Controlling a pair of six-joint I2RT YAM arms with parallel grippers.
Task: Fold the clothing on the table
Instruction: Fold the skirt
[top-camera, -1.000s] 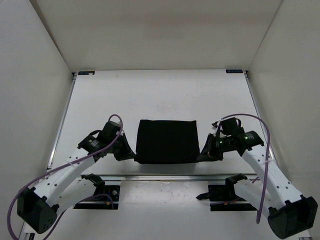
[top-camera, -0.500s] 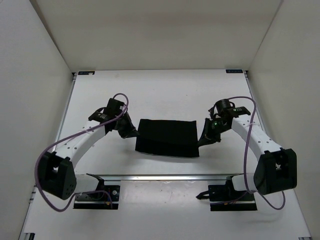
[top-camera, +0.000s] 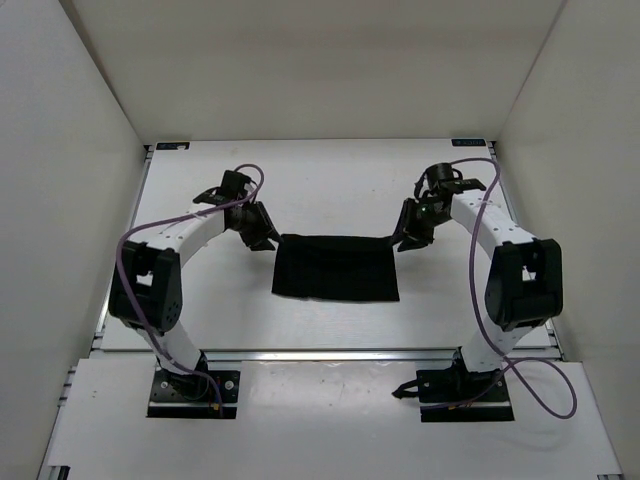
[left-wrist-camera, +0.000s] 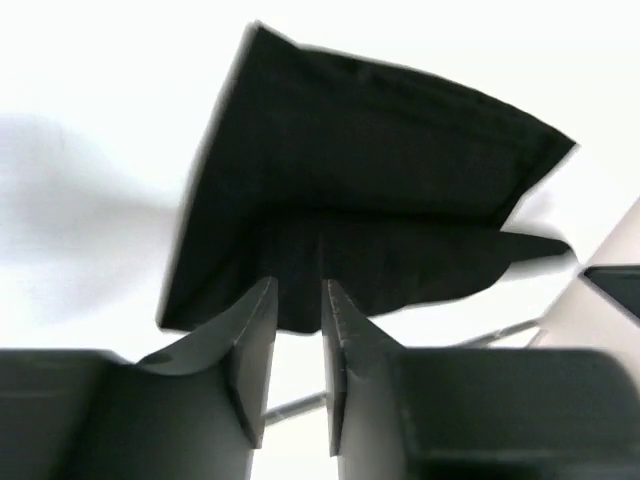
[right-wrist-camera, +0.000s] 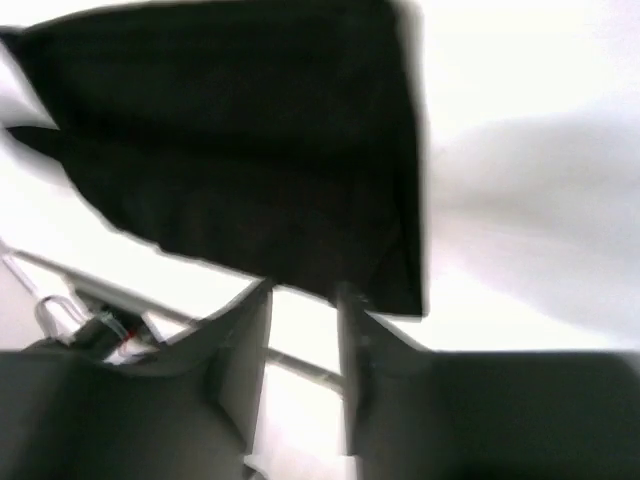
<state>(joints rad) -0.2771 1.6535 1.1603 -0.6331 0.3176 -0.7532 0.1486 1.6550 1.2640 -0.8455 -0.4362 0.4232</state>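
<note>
The smooth white worktop (top-camera: 320, 180), rectangular with thin metal rails, showed bare surface all round the clothing (top-camera: 335, 268), broadest beyond its far edge. The clothing, matte black soft fabric folded into a rough rectangle with straight edges, lay flat near the worktop's middle. The left gripper (top-camera: 266, 239) sat at the clothing's far left corner, its jaws slightly parted. The right gripper (top-camera: 401, 241) sat at the clothing's far right corner, its jaws likewise narrowly apart, white showing between them.
</note>
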